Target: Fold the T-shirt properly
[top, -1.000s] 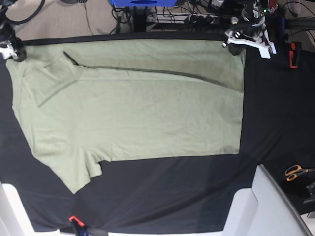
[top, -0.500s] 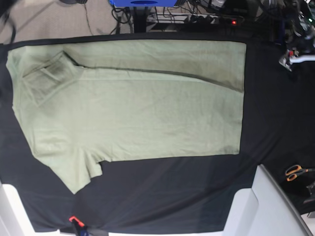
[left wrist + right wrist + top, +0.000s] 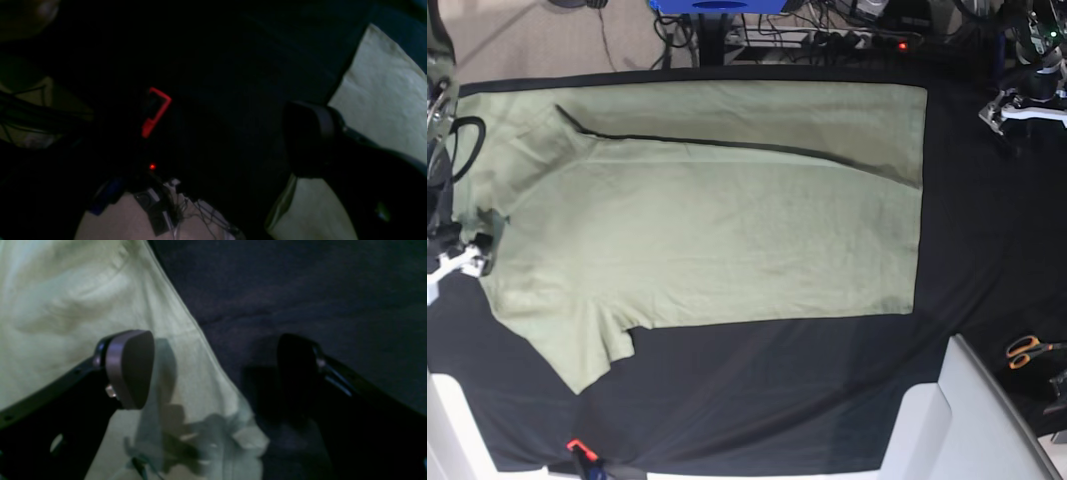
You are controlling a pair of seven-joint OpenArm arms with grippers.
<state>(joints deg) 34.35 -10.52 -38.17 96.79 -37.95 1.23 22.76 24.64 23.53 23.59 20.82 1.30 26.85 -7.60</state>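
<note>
Base view: shirt (image 3: 707,210) lies flat, its edge under the wide-open right gripper (image 3: 217,370); left gripper (image 3: 1017,105), also open, sits well clear.

No text, label, brand, number or sign can be read in any of the three views; the T-shirt (image 3: 707,230) shows only plain cloth, and the wrist views are too dark and blurred to make out any lettering
</note>
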